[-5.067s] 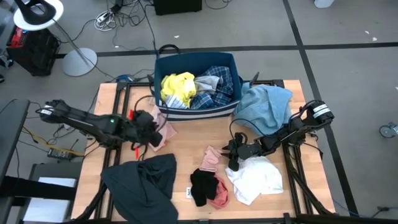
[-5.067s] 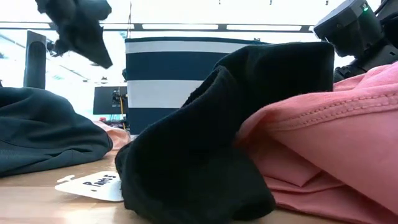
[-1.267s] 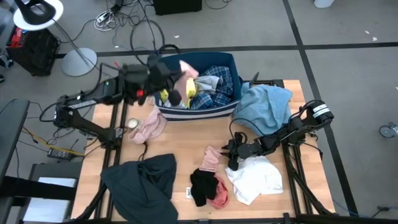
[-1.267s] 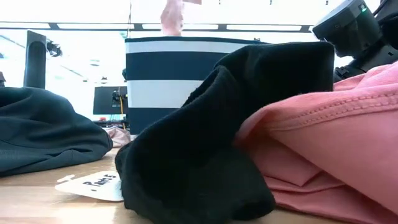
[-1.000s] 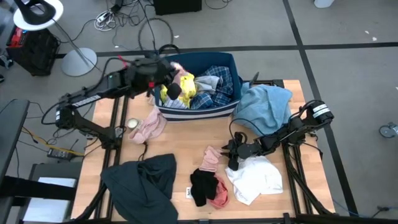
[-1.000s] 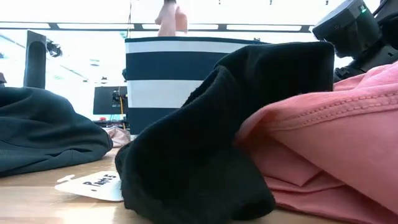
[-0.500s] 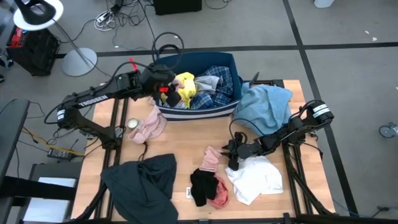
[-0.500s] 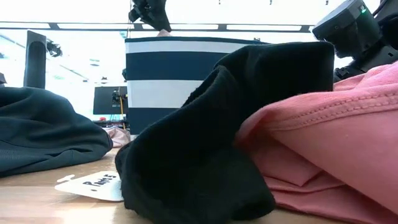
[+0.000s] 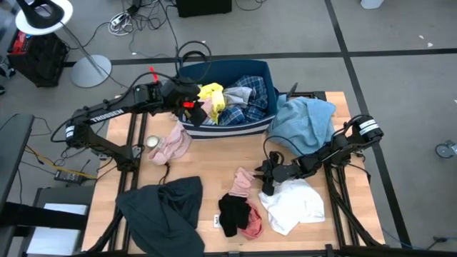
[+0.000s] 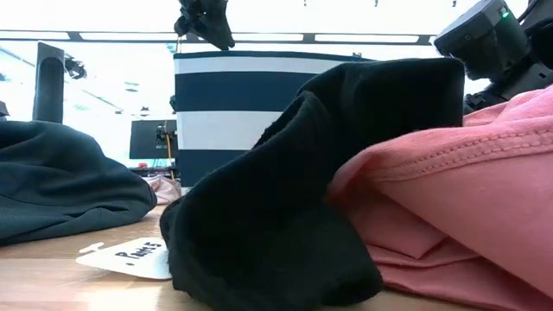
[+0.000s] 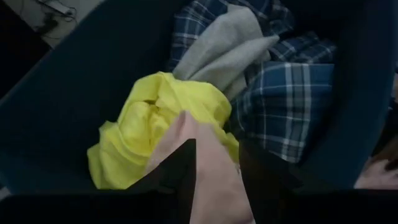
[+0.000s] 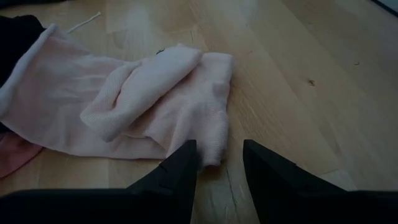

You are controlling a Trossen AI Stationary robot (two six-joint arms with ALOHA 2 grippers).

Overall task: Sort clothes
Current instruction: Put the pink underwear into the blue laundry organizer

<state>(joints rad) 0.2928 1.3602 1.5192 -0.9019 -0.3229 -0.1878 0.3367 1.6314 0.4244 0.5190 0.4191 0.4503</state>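
1. Your left gripper (image 9: 202, 107) hangs over the bin's (image 9: 261, 121) left edge; fingers (image 11: 180, 171) apart, a pale pink piece (image 11: 208, 174) lying between them on the yellow garment (image 11: 140, 134), beside the plaid (image 11: 286, 106).
2. Your right gripper (image 12: 219, 163) sits low at worktop (image 9: 214, 153) centre-right, fingers apart, just at the edge of a pink sock (image 12: 155, 99), not gripping.
3. Other clothes: pink top (image 9: 170, 145) by bin's left corner, light blue (image 9: 303, 118) at right edge, dk grey (image 9: 163, 207) front left, black (image 9: 230, 210) and white (image 9: 296, 203) front.
4. Open wood only mid-worktop, between bin and front pile.
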